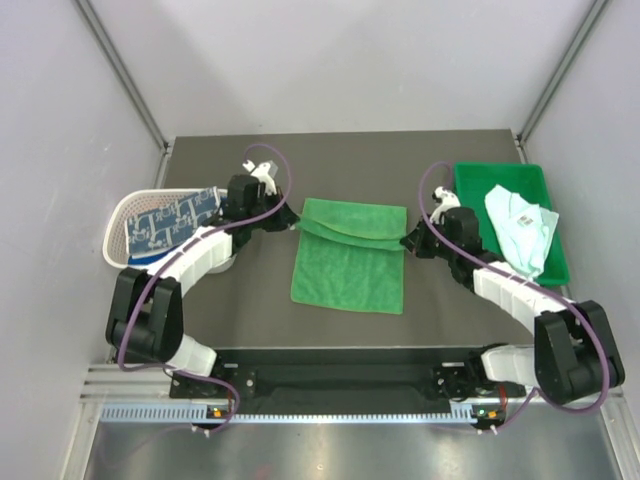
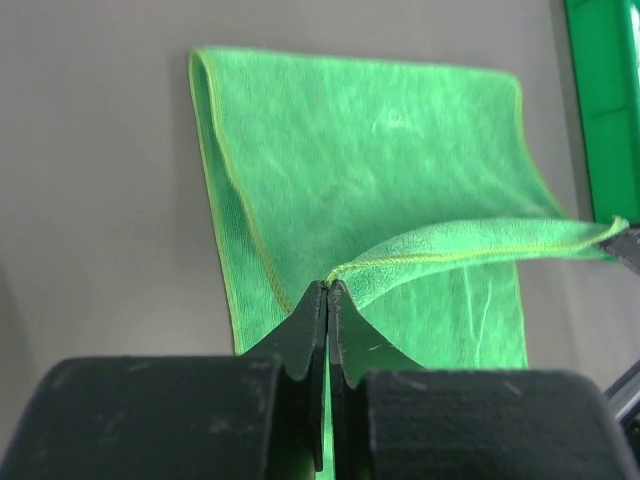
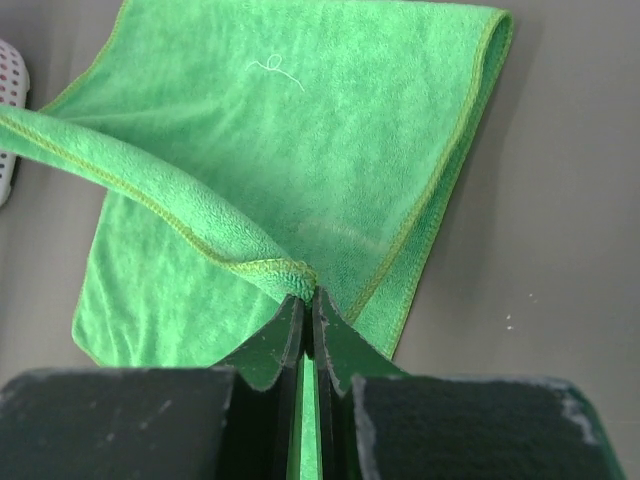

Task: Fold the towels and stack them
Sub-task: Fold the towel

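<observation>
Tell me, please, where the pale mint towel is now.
In the top view, the pale mint towel lies in the green tray at the far right of the table.

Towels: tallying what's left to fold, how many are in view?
3: green towel mid-table, blue-print towel in the basket, pale towel in the tray. Others may hide beneath.

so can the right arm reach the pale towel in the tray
Probably not yet: the right pincer is shut on the green towel, though the pale towel lies uncovered close by.
</observation>
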Motion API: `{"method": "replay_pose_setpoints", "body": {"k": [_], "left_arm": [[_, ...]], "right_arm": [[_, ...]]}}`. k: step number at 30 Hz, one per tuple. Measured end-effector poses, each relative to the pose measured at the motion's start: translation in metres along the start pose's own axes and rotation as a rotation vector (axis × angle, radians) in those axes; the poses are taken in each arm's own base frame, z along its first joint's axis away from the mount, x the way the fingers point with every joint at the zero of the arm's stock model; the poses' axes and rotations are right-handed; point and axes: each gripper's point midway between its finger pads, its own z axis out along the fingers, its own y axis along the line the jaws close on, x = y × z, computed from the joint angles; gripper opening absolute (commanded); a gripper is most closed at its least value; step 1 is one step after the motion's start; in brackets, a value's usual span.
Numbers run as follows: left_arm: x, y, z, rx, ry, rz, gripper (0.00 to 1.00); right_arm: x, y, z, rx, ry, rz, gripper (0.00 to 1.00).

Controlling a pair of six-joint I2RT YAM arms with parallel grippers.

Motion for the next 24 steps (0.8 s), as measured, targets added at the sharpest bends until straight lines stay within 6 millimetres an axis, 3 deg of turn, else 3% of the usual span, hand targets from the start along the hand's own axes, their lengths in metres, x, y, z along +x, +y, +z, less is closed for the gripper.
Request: {"method": "replay_pose_setpoints", "body": {"k": [6, 13, 24], "left_arm": [[0.021, 0.0, -0.008, -0.011, 0.035, -0.003, 0.0], [0.031, 0.002, -0.018, -0.034, 0.045, -0.006, 0.0], [0.043, 0.005, -0.029, -0.05, 0.054, -0.006, 0.0]], "right_arm": [[0.01, -0.002, -0.006, 0.014, 0.008, 0.002, 0.0], [0.006, 0.0, -0.013, 0.015, -0.013, -0.003, 0.0], [0.025, -0.002, -0.023, 0.021, 0.015, 0.004, 0.0]]}}
